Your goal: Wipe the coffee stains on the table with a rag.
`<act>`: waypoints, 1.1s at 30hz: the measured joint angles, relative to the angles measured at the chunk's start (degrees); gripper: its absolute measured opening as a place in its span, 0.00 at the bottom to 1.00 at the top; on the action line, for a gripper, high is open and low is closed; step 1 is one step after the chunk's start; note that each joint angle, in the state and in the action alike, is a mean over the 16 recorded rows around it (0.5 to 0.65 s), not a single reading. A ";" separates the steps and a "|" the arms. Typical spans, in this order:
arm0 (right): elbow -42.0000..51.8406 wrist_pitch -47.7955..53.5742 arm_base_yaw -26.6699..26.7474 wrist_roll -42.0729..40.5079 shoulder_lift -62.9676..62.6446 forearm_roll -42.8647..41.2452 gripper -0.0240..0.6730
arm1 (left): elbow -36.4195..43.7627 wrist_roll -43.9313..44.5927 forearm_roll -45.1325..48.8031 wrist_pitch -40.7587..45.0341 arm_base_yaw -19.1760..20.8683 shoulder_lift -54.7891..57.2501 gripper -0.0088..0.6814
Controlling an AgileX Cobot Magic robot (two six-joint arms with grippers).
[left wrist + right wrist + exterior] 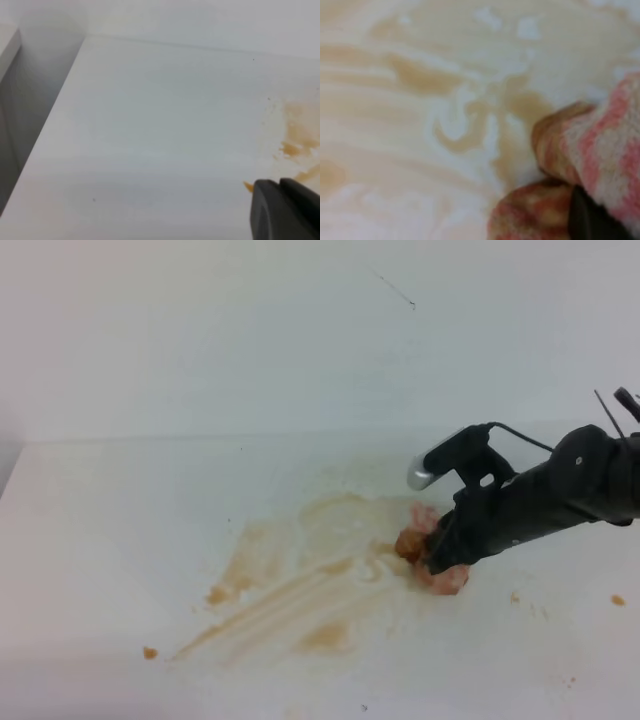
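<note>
Amber coffee stains (320,580) spread in blotches and pale streaks over the middle of the white table (120,540). At their right edge lies the rag (445,578), a pink-white wad soaked brown on its left side. My right gripper (435,550) is shut on the rag and presses it against the table. The right wrist view shows the rag (600,135) close up, a dark fingertip (590,220) sunk into it, and wet stains (460,120) to its left. In the left wrist view only a dark part of the left gripper (285,210) shows, above bare table (150,125) near stains (297,140).
Small brown specks lie apart from the main blotch at the front left (150,652) and to the right (617,600). A white wall (300,330) rises behind the table. The table's left edge (50,115) drops off to a lower grey area.
</note>
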 joint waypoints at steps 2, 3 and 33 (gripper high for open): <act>-0.80 1.93 0.00 0.01 0.68 0.02 0.16 | 0.00 0.00 0.00 0.00 0.00 0.00 0.01; -1.24 2.94 0.00 0.03 0.83 0.02 0.19 | 0.00 0.00 0.00 0.00 0.00 0.00 0.01; -4.76 20.50 0.26 -5.24 4.28 -5.33 0.48 | 0.00 0.00 0.00 0.06 0.00 0.00 0.01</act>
